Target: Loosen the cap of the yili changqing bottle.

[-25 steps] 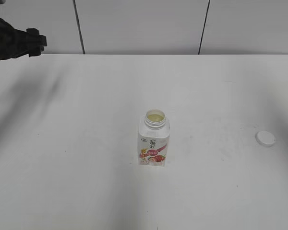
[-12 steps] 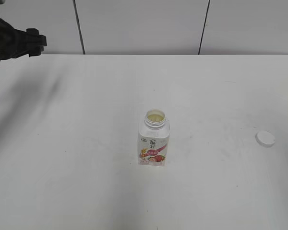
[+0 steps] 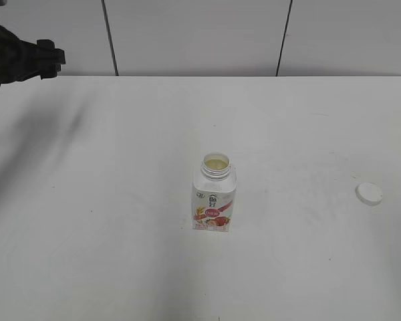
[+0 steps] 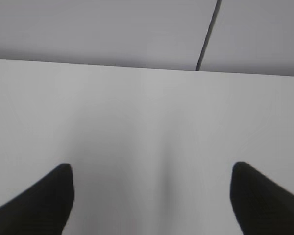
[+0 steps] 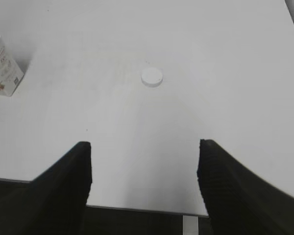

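The cap (image 3: 369,193) lies flat on the white table (image 3: 120,200), off the bottle and well apart from it, toward the right edge of the exterior view; in the right wrist view it shows as a small white disc (image 5: 151,77) on bare tabletop ahead of the fingers. The yili changqing bottle (image 3: 214,196) stands upright near the middle of the table, its wide neck open at the top with a pale yellowish inside visible, and its label with the red-pink strawberry picture facing the camera. In the right wrist view only a corner of the bottle (image 5: 3,68) shows at the left edge. The right gripper (image 5: 144,188) hangs above the near edge of the table with its 2 dark fingers (image 5: 63,188) spread wide and nothing between them, clear of both cap and bottle. The left gripper (image 4: 149,198) is likewise spread wide and empty, its 2 dark fingertips (image 4: 44,200) showing at the bottom corners of the left wrist view over bare table, facing the back wall (image 4: 112,29). In the exterior view a dark part of the left arm (image 3: 20,60) shows at the upper left corner, far from the bottle.
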### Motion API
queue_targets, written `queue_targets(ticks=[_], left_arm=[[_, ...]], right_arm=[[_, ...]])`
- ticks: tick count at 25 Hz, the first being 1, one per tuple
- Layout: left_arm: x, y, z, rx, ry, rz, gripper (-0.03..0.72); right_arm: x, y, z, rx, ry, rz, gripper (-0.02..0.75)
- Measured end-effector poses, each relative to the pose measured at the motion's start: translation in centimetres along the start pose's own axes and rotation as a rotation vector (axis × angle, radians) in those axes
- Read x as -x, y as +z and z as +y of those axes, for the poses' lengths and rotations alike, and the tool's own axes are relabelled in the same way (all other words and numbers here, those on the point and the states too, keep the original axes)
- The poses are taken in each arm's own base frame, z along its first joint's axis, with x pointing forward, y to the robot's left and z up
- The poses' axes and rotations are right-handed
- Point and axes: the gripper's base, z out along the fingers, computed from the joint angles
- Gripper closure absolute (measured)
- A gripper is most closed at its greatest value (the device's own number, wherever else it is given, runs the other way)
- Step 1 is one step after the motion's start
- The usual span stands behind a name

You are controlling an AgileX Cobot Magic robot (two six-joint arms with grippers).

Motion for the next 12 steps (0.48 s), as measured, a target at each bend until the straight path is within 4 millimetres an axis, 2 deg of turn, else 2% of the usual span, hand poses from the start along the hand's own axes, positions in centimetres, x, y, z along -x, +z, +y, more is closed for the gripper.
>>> queue_targets(ticks=[2, 5, 12], left_arm=[[0.0, 0.0, 0.0, 0.000, 0.000, 0.000, 0.096], [0.0, 0.0, 0.0, 0.000, 0.000, 0.000, 0.096], [0.0, 0.0, 0.0, -0.001, 0.000, 0.000, 0.097]], right_arm=[[-1.1, 0.2, 0.2, 0.002, -0.001, -0.003, 0.204], [-1.8, -0.4, 0.4, -0.007, -0.010, -0.058, 0.204], [-2.0, -0.7, 0.5, -0.012, -0.013, -0.077, 0.204]])
